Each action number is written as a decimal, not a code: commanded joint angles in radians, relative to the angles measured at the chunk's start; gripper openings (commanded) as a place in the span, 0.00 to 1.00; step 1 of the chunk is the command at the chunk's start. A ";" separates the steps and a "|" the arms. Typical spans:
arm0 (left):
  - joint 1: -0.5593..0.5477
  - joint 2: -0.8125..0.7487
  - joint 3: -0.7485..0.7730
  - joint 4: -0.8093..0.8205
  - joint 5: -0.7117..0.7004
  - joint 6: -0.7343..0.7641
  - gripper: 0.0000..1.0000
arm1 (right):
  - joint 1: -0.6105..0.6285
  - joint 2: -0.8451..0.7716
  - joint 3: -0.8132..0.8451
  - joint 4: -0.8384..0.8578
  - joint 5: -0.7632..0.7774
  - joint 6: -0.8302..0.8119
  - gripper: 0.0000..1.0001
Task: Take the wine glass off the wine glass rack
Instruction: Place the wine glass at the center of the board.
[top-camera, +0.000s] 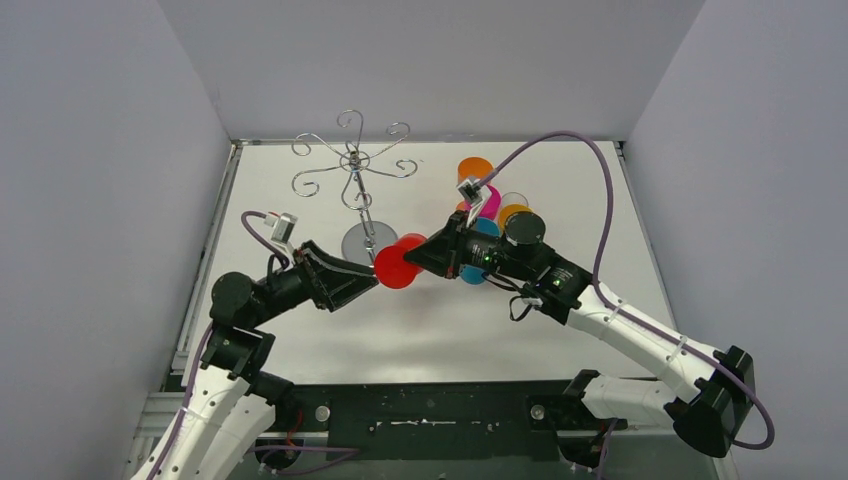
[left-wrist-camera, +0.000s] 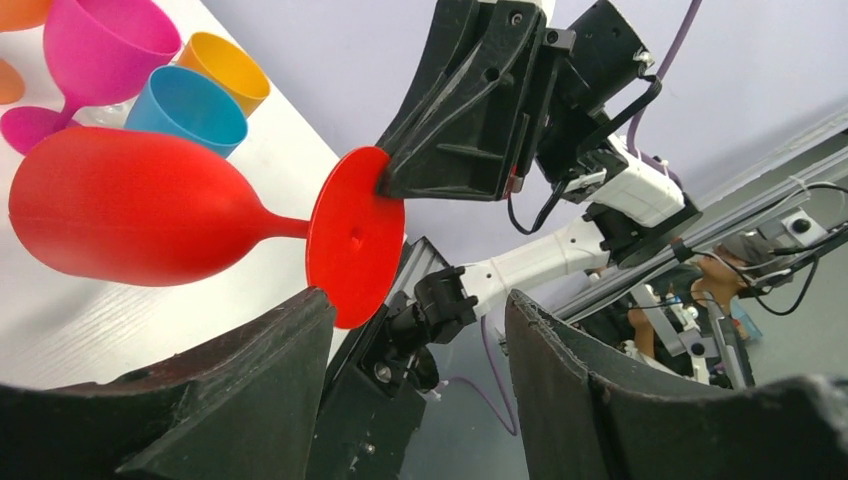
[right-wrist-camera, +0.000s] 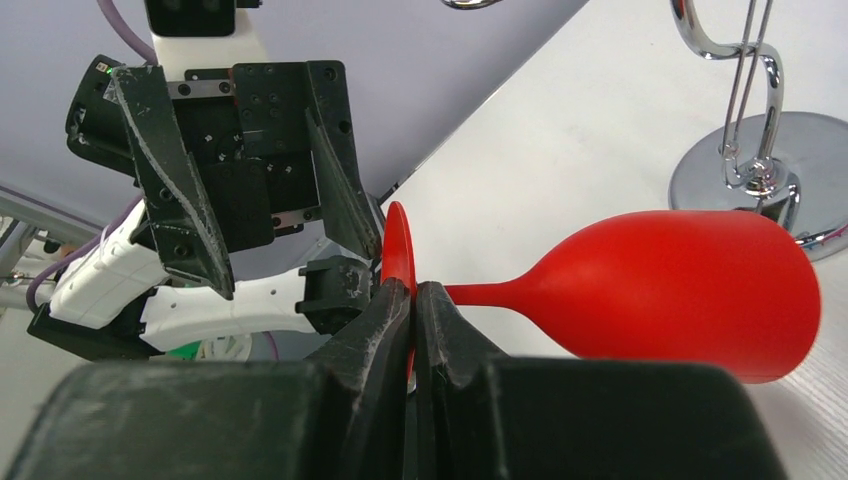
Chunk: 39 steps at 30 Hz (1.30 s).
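Black right pincer (right-wrist-camera: 412, 290) clamped tight on the flat round foot of the red wine glass (right-wrist-camera: 680, 290). Left pincer (left-wrist-camera: 418, 298) about half wide, foot's edge at one finger, contact unclear. Wrist views show both sets of fingers; top view shows them too. Glass smooth, matte, sideways above white table (top-camera: 450, 330), off the rack (top-camera: 352, 165) just behind: shiny wire, curled arms, round base. Coloured cups (left-wrist-camera: 185, 105) further right.

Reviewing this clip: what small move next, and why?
Probably shift the left gripper sideways so the foot of the red wine glass sits between its open fingers. The right gripper pinches that foot, clear of the wine glass rack, but its rim lies beside one left finger only.
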 joint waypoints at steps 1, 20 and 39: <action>-0.003 -0.001 0.017 -0.052 -0.001 0.054 0.62 | -0.010 -0.027 -0.016 0.110 -0.032 0.008 0.00; -0.025 0.043 -0.035 0.128 0.083 -0.025 0.32 | -0.071 0.004 -0.138 0.480 -0.169 0.230 0.00; -0.065 0.091 -0.042 0.240 -0.046 -0.032 0.25 | -0.057 0.092 -0.049 0.418 -0.244 0.205 0.00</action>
